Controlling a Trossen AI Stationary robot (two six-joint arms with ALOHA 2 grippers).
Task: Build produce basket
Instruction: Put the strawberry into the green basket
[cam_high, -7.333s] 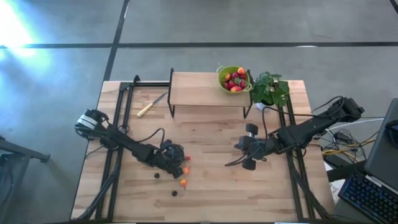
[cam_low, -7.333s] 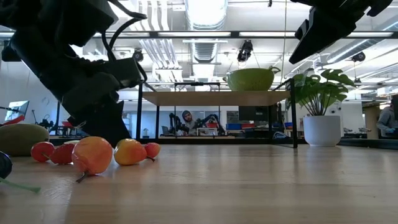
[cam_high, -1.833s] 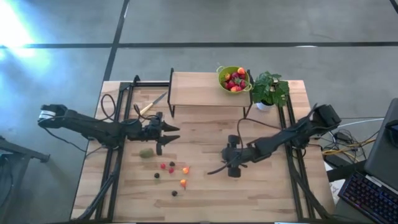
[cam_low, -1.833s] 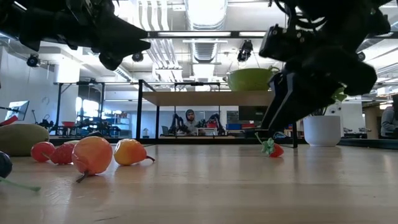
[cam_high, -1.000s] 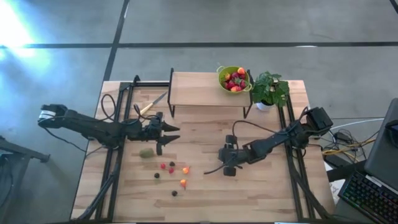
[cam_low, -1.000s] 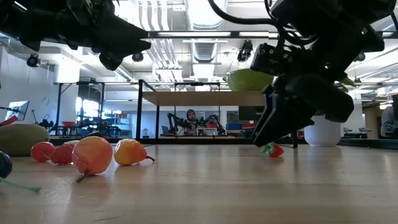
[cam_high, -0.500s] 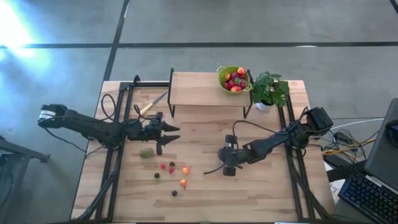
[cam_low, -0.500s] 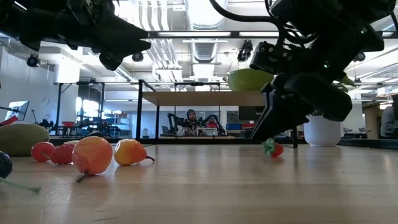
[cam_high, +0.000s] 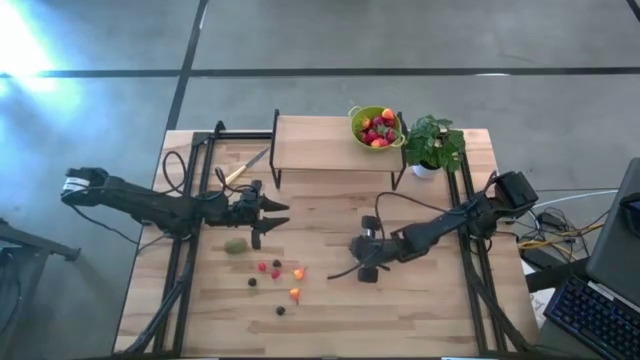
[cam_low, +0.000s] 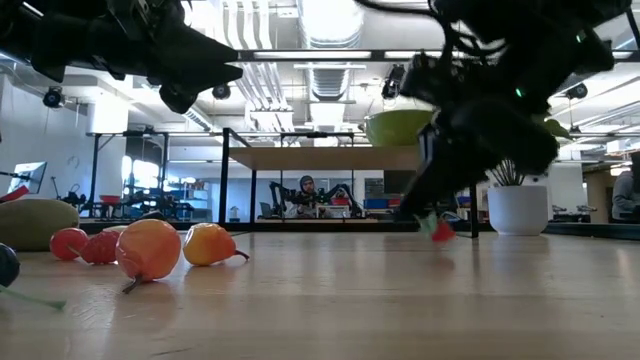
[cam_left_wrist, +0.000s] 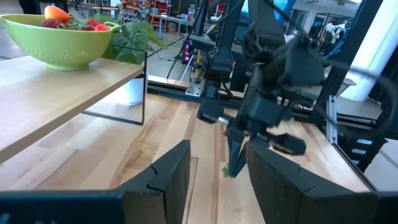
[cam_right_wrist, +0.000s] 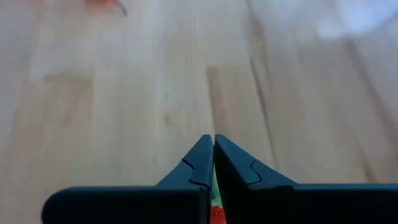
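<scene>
Seven small fruits (cam_high: 276, 281) and one kiwi (cam_high: 235, 246) lie on the table's left part, near the left gripper (cam_high: 272, 219), whose fingers stand apart. At the middle, the right gripper (cam_high: 353, 260) is clamped on a strawberry (cam_low: 437, 230). Far on the shelf (cam_high: 320, 145) stands the green basket (cam_high: 375, 127), beside one potted plant (cam_high: 435, 145).

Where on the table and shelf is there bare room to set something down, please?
The shelf is bare left of the basket. The table is bare near the right front corner. It is crowded around the loose fruits and the right gripper.
</scene>
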